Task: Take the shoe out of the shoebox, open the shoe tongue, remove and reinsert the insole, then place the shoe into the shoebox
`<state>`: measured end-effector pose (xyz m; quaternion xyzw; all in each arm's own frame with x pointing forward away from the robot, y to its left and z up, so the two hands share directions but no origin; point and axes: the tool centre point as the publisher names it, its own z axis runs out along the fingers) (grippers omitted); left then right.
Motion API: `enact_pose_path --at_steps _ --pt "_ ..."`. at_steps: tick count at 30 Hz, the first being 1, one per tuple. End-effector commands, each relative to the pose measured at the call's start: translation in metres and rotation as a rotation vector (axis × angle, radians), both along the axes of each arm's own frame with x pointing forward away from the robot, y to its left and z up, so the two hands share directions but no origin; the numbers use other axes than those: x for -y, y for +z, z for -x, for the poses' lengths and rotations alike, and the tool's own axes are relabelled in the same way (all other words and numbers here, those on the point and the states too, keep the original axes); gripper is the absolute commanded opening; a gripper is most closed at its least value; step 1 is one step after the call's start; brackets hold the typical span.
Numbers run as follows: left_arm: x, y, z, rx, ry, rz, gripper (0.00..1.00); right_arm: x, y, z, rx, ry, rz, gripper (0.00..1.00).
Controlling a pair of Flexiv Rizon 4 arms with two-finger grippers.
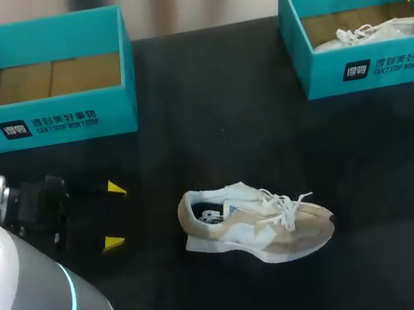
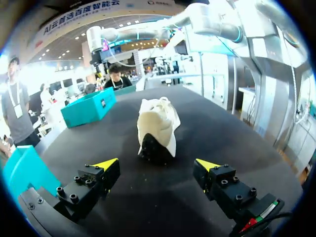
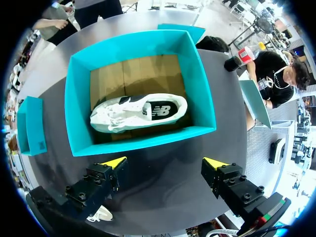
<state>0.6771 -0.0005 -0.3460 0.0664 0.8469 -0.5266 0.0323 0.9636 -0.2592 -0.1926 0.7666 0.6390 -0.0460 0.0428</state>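
A beige-and-white sneaker sat on the bench's near middle, toe pointing right, laces loose. An open teal shoebox stood far left, showing its cardboard floor. A second teal shoebox far right held a white sneaker.

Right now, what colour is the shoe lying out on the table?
Beige and white. The shoe shows best in the head view.

The left shoebox, at the far left corner of the counter, and the right shoebox, at its far right corner, each carry a dark logo square on the front wall, with two lines of dark lettering beside it. Inside the right shoebox, the white shoe shows a white logo on its dark insole.
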Motion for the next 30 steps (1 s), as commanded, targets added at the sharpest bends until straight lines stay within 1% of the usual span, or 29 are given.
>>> enact_pose_path --at_steps 1,7,12,18,22,25,30 --pt "-0.001 -0.018 -0.011 -0.084 -0.073 0.155 1.0 0.0 0.0 0.0 0.001 0.0 0.001 1.0" --pt "0.001 -0.026 -0.011 -0.102 -0.083 0.172 1.0 0.0 0.0 0.0 0.001 0.0 0.001 1.0" --pt "0.001 -0.04 -0.01 -0.068 -0.081 0.161 1.0 0.0 0.0 0.0 0.001 0.0 0.001 1.0" --pt "0.007 -0.05 -0.01 -0.083 -0.077 0.181 1.0 0.0 0.0 0.0 0.001 0.0 0.001 1.0" --pt "0.02 -0.049 -0.011 -0.098 -0.054 0.188 1.0 0.0 0.0 0.0 0.001 0.0 0.001 1.0" --pt "0.03 -0.052 -0.017 -0.143 -0.019 0.211 1.0 0.0 0.0 0.0 0.001 0.0 0.001 1.0" --pt "0.052 -0.054 -0.018 -0.179 -0.046 0.225 1.0 0.0 0.0 0.0 0.001 0.0 0.001 1.0"
